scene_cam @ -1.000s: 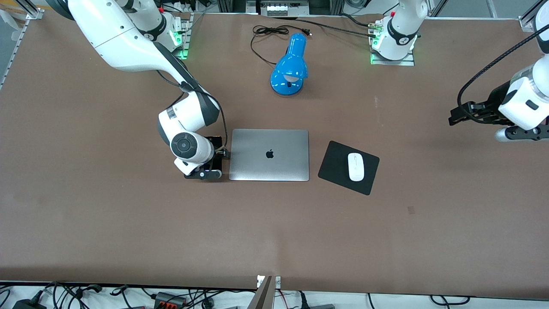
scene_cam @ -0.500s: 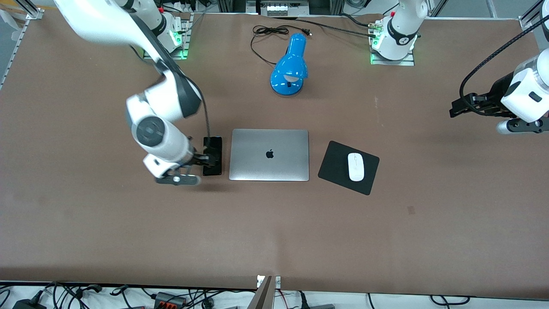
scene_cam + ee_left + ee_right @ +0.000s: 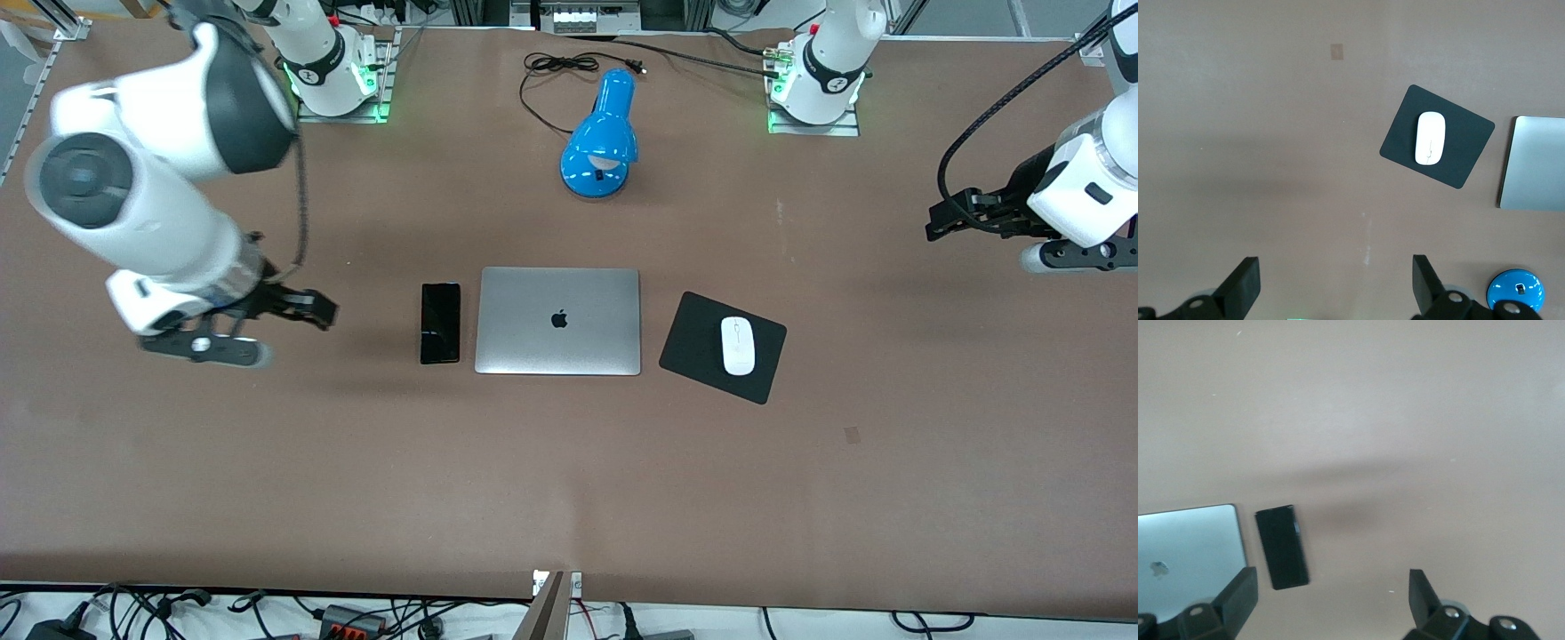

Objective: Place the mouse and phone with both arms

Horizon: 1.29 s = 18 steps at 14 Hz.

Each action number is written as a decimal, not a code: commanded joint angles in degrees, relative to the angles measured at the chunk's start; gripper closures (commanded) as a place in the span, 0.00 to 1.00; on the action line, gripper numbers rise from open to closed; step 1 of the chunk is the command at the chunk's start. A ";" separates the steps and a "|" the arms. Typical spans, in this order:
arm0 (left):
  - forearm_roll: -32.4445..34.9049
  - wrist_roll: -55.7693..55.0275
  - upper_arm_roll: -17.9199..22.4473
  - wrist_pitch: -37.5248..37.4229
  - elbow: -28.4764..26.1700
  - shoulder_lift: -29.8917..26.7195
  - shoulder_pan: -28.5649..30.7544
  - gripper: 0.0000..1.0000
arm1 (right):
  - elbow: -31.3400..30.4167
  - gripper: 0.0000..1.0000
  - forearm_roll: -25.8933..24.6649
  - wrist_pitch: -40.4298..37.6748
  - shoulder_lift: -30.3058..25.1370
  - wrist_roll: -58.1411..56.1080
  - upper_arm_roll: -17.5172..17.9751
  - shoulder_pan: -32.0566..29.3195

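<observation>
Right tool (image 3: 307, 307) hangs wide, empty, over bare bench (image 3: 569, 498) near the right arm's end. Left tool (image 3: 942, 227) also wide, waiting. Phone (image 3: 440, 323) lies just beside laptop (image 3: 558, 321); mouse (image 3: 736, 345) on pad (image 3: 722, 347). Risk: a low swing could nudge the phone.

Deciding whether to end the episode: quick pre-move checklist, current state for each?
1. Slim black phone flat on the table beside the silver laptop, apart from it: ok.
2. White oval mouse on the black square mouse pad: ok.
3. Right gripper open, empty, off the phone: ok.
4. Left gripper open, empty, toward its own end of the table: ok.
5. Blue desk lamp apart from both arms: ok.
</observation>
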 commanded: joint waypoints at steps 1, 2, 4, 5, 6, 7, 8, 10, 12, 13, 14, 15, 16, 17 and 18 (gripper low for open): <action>-1.24 1.27 1.00 0.21 0.20 -0.60 -0.73 0.00 | 2.56 0.00 0.14 -1.53 -1.27 -7.18 -1.75 -3.39; -1.33 1.27 1.00 0.30 0.20 -0.60 -0.73 0.00 | 2.30 0.00 0.49 -1.61 -2.33 -9.73 -3.77 -3.14; -1.07 1.27 0.82 0.73 0.20 -0.60 -0.82 0.00 | 1.86 0.00 4.07 -1.61 -3.56 -15.26 -9.47 -2.52; -1.25 1.35 0.82 1.35 0.20 -0.60 -0.73 0.00 | 1.77 0.00 6.79 -1.44 -3.83 -19.38 -13.33 -1.39; -1.25 1.27 0.91 1.44 0.11 -0.60 -0.64 0.00 | 1.77 0.00 8.39 -1.52 -4.01 -22.21 -16.24 -0.59; -1.25 1.27 0.91 1.35 0.11 -0.60 -0.64 0.00 | 1.77 0.00 8.49 -1.61 -4.62 -23.11 -16.70 -0.93; -1.33 1.27 0.82 1.35 0.11 -0.69 -0.64 0.00 | 1.77 0.00 8.49 -1.96 -5.23 -23.29 -16.71 -1.72; -1.33 1.27 0.82 1.35 0.20 -0.69 -0.73 0.00 | -1.03 0.00 8.66 -2.14 -7.95 -23.21 -16.53 -3.13; -1.42 1.27 0.73 1.26 0.20 -0.69 -1.08 0.00 | -3.84 0.00 8.49 -1.35 -9.71 -23.47 -16.71 -3.13; -1.34 1.27 0.73 1.26 0.20 -0.77 -1.17 0.00 | -5.51 0.00 8.58 -0.39 -10.50 -23.64 -16.71 -3.22; -1.33 1.27 0.73 1.26 0.20 -0.77 -1.25 0.00 | -8.22 0.00 8.40 1.45 -12.25 -23.64 -16.79 -3.13; -1.33 1.27 0.73 1.35 0.20 -0.77 -1.26 0.00 | -12.08 0.00 8.14 3.55 -14.88 -23.64 -16.79 -3.13; -1.33 1.27 0.73 1.35 0.20 -0.77 -1.26 0.00 | -15.69 0.00 8.05 5.31 -17.25 -23.73 -16.79 -3.05; -1.33 1.27 0.73 1.26 0.20 -0.77 -1.26 0.00 | -18.77 0.00 8.05 6.38 -19.54 -23.73 -16.79 -3.13; -0.99 1.27 0.73 1.35 0.11 -0.77 -1.26 0.00 | -21.76 0.00 7.96 7.52 -21.74 -23.73 -16.79 -3.05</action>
